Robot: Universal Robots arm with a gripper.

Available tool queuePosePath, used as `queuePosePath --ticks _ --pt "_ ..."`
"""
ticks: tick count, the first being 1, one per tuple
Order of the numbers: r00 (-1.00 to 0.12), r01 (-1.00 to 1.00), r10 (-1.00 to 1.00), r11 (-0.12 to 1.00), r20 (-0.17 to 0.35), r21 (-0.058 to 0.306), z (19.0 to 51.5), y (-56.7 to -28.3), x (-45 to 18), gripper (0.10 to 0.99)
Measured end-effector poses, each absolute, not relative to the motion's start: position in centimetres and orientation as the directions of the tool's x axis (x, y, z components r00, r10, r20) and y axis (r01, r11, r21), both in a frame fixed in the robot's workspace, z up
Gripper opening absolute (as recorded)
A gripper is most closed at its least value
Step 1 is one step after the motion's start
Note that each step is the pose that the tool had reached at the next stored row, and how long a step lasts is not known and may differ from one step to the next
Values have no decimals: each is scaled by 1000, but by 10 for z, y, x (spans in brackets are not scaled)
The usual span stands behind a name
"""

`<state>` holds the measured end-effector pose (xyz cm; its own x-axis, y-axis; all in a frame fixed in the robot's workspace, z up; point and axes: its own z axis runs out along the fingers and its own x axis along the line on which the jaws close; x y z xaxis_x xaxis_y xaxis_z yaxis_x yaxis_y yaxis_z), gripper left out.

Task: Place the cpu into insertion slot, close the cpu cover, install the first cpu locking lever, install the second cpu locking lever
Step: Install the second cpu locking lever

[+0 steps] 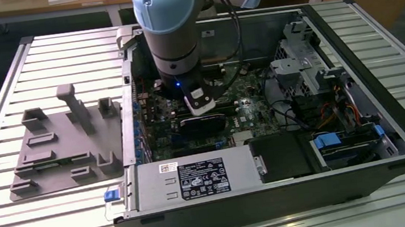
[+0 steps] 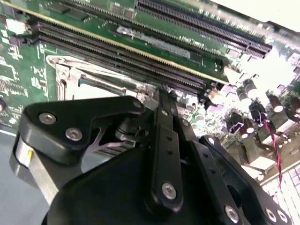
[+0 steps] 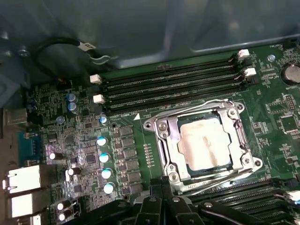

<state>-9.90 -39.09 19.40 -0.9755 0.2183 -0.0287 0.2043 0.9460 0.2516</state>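
Note:
In the first wrist view the cpu (image 3: pixel 204 143) lies flat in the insertion slot (image 3: pixel 151 125), silver-grey top up. The cpu cover (image 3: pixel 171 140), a silver frame, lies down around the chip. A thin wire lever (image 3: pixel 215 179) runs along the socket edge nearest my gripper (image 3: pixel 165 187). The black fingers stand close together just off that edge. In the second wrist view my gripper (image 2: pixel 157 96) tapers to a point over the socket's silver frame (image 2: pixel 70 75). In the exterior view my gripper (image 1: pixel 202 109) is down inside the computer case over the motherboard.
Long black memory slots (image 3: pixel 168 86) run beside the socket, with capacitors (image 3: pixel 103 157) and rear ports (image 3: pixel 23 180) to one side. The open case (image 1: pixel 389 144) holds a power supply (image 1: pixel 194 180) and a drive cage (image 1: pixel 303 62). A grey fixture (image 1: pixel 61 147) lies on the slatted table at the exterior view's left.

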Motion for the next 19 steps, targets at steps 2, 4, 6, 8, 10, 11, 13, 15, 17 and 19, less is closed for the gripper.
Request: queuePosePath --ticks 2,4,6,8,10,11,13,15,17,19 --pt "-975 204 218 945 -29 254 194 -391 -99 102" --pt "-975 204 218 946 -28 253 194 -391 -99 102" --pt "-975 204 218 946 -28 253 194 -391 -99 102" --pt "-975 204 218 946 -28 253 195 -391 -99 102" --pt "-975 204 218 946 -28 253 201 -391 -99 102" --pt "-975 204 218 946 -28 253 205 -391 -99 102" --pt "-975 204 218 946 -28 253 213 -391 -99 102" --pt "-975 204 218 946 -28 253 221 -391 -99 102" --pt "-975 204 218 946 -28 253 230 -391 -99 102" --pt "-975 204 218 946 -28 253 238 -391 -99 102"
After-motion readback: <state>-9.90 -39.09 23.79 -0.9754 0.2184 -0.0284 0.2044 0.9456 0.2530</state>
